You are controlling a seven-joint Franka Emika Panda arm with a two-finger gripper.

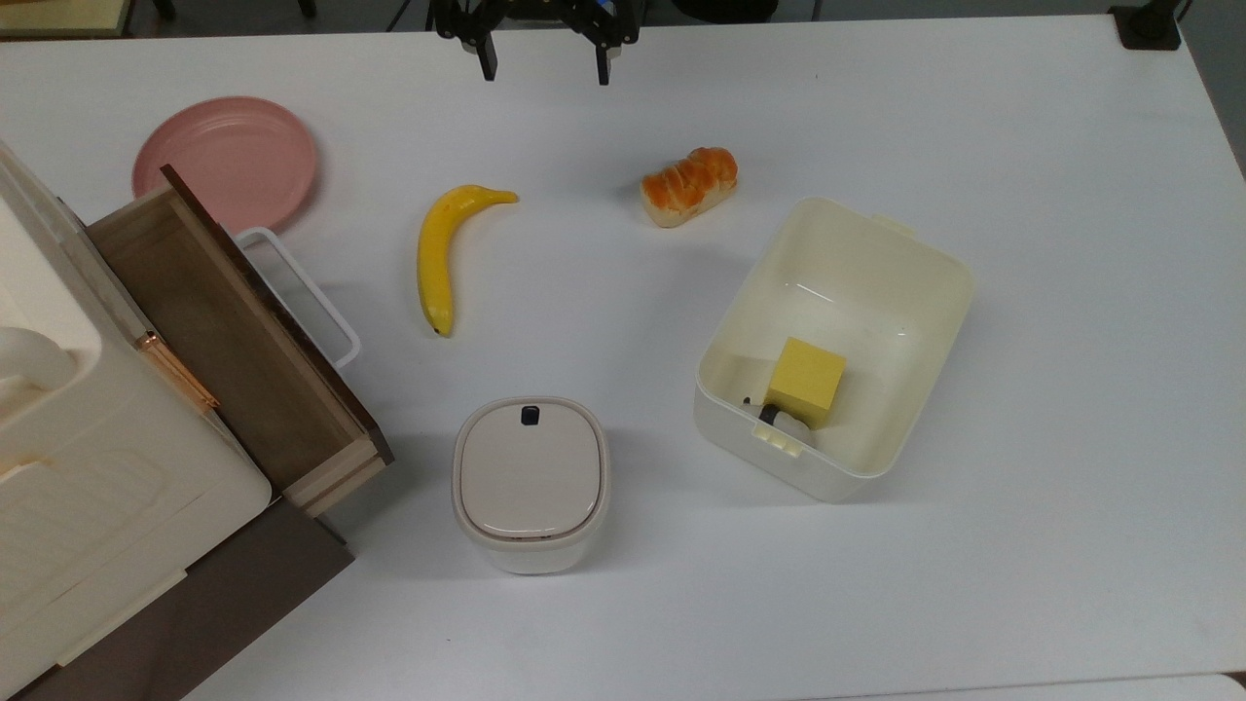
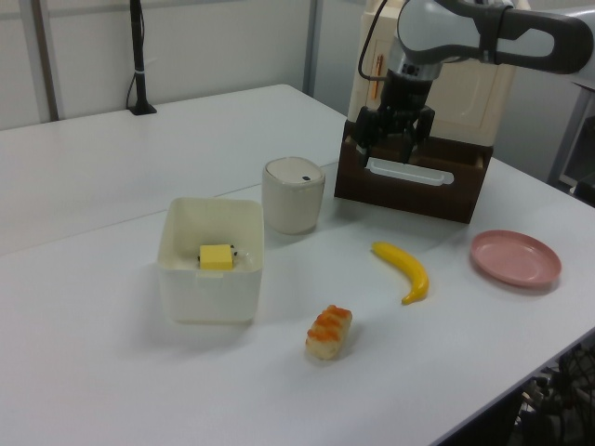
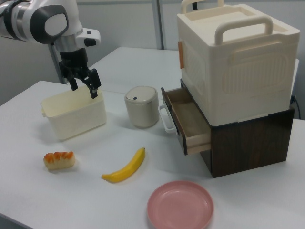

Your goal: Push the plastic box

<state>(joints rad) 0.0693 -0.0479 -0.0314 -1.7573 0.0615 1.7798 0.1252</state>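
The plastic box (image 1: 847,282) is a deep cream-white lidless tub at the top view's right of centre, standing at an angle. Inside it lie a yellow block (image 1: 806,380) and a small black-and-white item. It also stands at the left view's left (image 2: 209,293) and the right view's left (image 3: 76,117). My gripper (image 1: 545,66) hangs open and empty at the top view's upper edge, raised above the table and well apart from the box. In the left view the gripper (image 2: 384,153) is in front of the drawer; in the right view the gripper (image 3: 84,89) overlaps the box's rim.
A bread roll (image 1: 689,185) lies between gripper and box. A banana (image 1: 438,253), a pink plate (image 1: 226,161) and a lidded beige bin (image 1: 531,482) sit to the top view's left. A brown cabinet with an open drawer (image 1: 229,341) carries a cream crate (image 3: 236,62).
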